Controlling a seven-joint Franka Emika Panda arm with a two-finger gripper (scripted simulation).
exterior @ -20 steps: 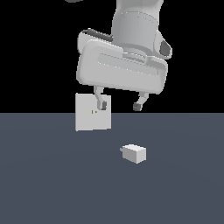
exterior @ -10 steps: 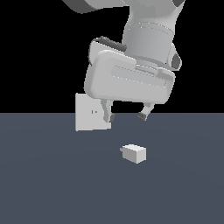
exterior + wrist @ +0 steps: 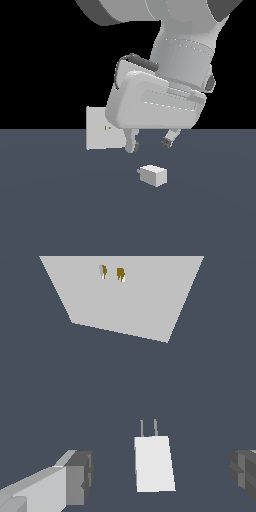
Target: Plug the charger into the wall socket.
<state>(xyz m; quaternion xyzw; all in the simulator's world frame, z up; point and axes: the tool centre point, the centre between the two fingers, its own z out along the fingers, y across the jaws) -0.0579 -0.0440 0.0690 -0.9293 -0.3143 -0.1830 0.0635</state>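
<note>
The charger is a small white block lying on the dark floor; in the wrist view the charger shows two thin prongs pointing toward the wall socket. My gripper hangs open a little above the charger, its fingertips spread wider than the block, nothing held. In the wrist view the gripper straddles the charger with a gap on each side. The wall socket is an upright white square plate with two yellowish slots, standing behind the gripper at the exterior view's left, partly covered by the hand.
The dark grey floor stretches around the charger and the socket. The robot's bulky white hand and wrist fill the upper middle of the exterior view.
The hand has come down and shifted toward the exterior view's right, ending above the charger. The fingers stay spread. The charger and socket have not moved.
</note>
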